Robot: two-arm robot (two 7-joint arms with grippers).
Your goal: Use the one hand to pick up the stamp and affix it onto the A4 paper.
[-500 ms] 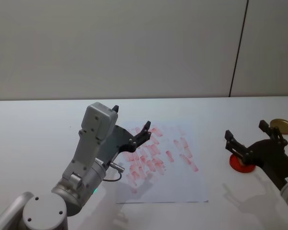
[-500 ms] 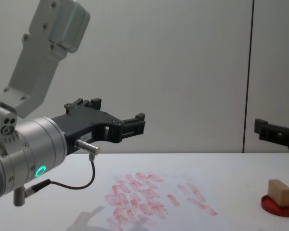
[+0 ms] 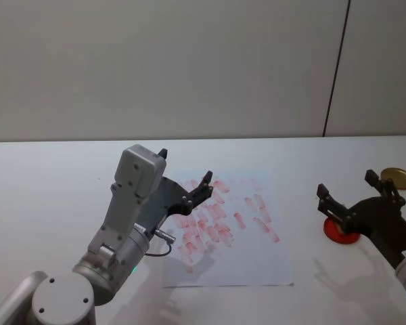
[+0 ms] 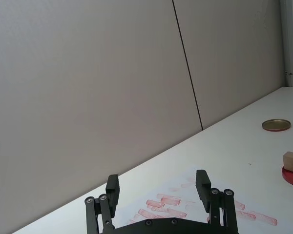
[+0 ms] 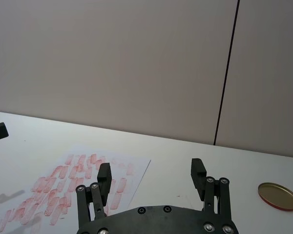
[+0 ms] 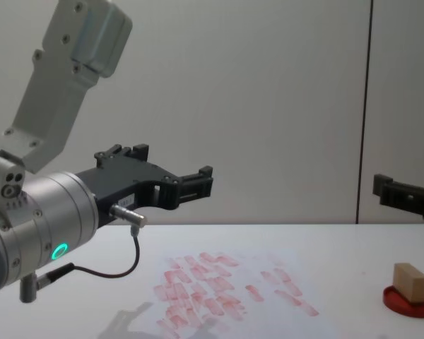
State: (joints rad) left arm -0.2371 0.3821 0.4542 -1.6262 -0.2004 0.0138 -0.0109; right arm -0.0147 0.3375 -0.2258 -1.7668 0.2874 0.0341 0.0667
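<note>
My left arm [image 6: 46, 215] is a fat silver-white tube with a green glowing ring [image 6: 59, 250] and a thin black cable [image 6: 102, 275]. My left gripper [image 4: 156, 181] and right gripper [image 5: 151, 168] are black, with little round screws [image 4: 89, 200] by the fingers [image 4: 112, 187].

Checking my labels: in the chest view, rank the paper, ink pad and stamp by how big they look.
Largest: A4 paper.
Then red ink pad and stamp: these look about alike, so unranked.
</note>
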